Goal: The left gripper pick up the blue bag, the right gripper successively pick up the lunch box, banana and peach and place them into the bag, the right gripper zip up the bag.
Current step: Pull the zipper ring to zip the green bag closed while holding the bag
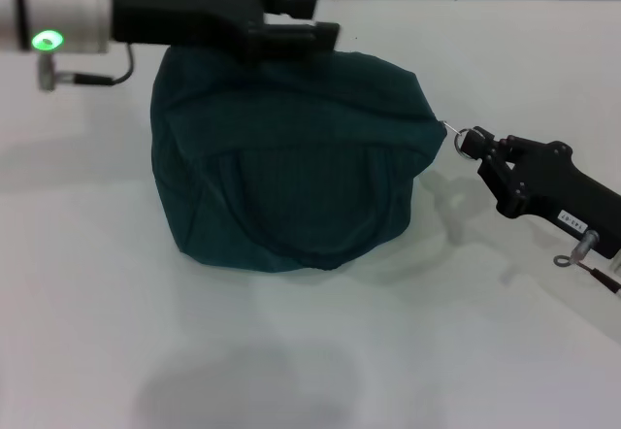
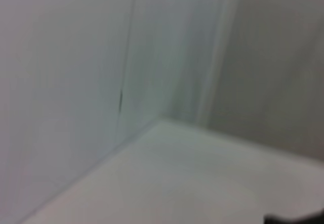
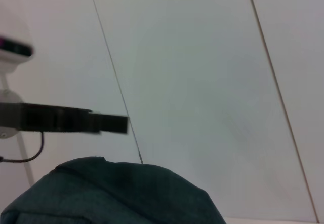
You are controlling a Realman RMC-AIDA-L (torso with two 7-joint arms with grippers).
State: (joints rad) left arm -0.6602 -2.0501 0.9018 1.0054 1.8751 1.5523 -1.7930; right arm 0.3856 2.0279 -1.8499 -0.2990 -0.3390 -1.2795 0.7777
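The bag (image 1: 291,162) is sitting on the white table (image 1: 291,351), bulging and closed over the top, one handle loop lying flat against the side facing the robot. The left gripper (image 1: 301,23) is reaching in from the left along the bag's top edge, and its fingers are part open just above the fabric at the upper rim. The right gripper (image 1: 473,144) is sitting at the bag's right shoulder, its fingers clamping the small metal zip pull (image 1: 458,136) that is sticking out from the corner. In the right wrist view the bag (image 3: 116,193) is filling the lower edge, with the left gripper (image 3: 109,123) hanging just above it against the wall (image 3: 202,82).
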